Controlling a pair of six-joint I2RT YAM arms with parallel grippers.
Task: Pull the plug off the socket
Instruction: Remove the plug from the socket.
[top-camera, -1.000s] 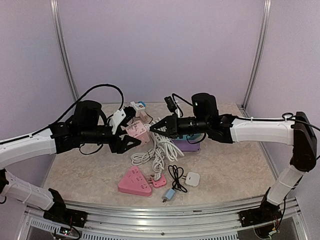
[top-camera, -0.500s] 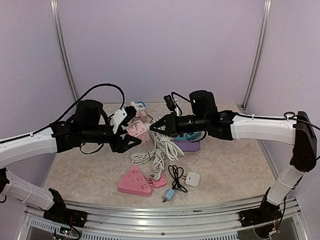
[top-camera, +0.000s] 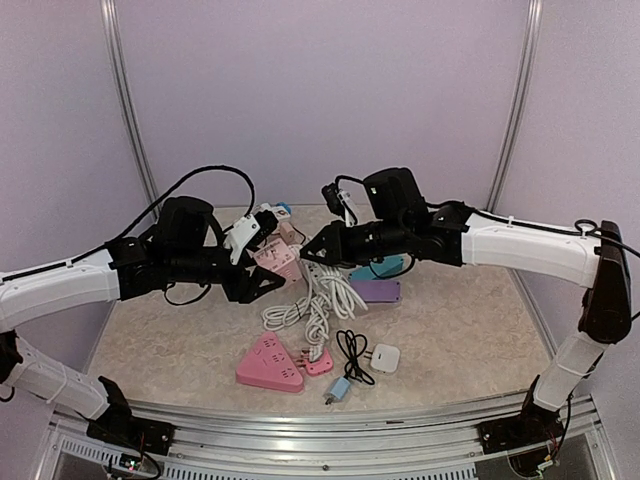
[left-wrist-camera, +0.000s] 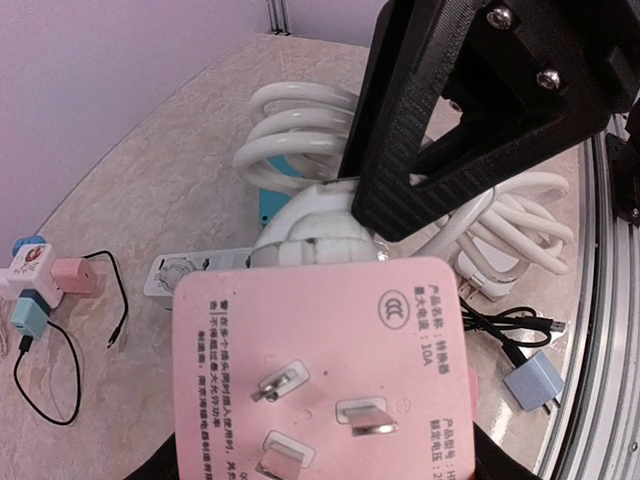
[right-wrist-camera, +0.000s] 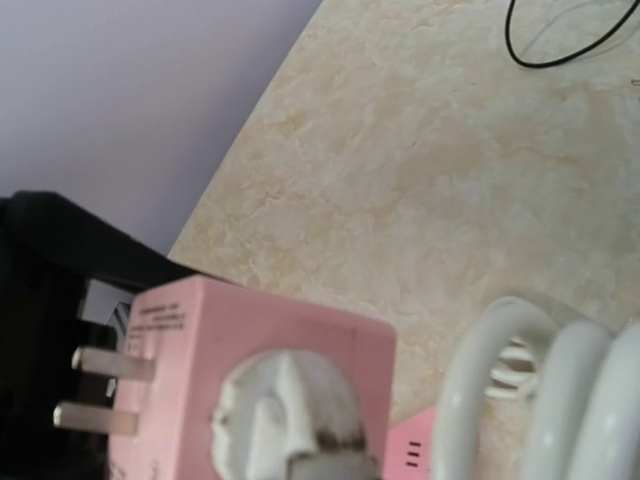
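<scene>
A pink cube socket (top-camera: 275, 263) hangs above the table's middle, and my left gripper (top-camera: 266, 266) is shut on it from the left. In the left wrist view its metal prongs face the camera (left-wrist-camera: 320, 370). A white plug (left-wrist-camera: 315, 240) sits in the socket's far face, its thick white cord (top-camera: 318, 300) coiling down to the table. My right gripper (top-camera: 306, 254) comes in from the right and is shut on the plug, its black fingers (left-wrist-camera: 440, 130) clamped over it. The right wrist view shows the plug (right-wrist-camera: 280, 420) seated in the socket (right-wrist-camera: 190, 330).
Below lie a pink triangular power strip (top-camera: 268, 363), a white charger (top-camera: 385, 358) with a black cable (top-camera: 352, 350), and a small blue adapter (top-camera: 338, 388). A purple strip (top-camera: 375, 290) and a teal block (top-camera: 378, 268) lie under the right arm. Small cube adapters (top-camera: 280, 212) stand at the back.
Both arms have shifted slightly, the right wrist moving left and up, the left wrist up and right. The plug stays seated in the socket, both grips unchanged.
</scene>
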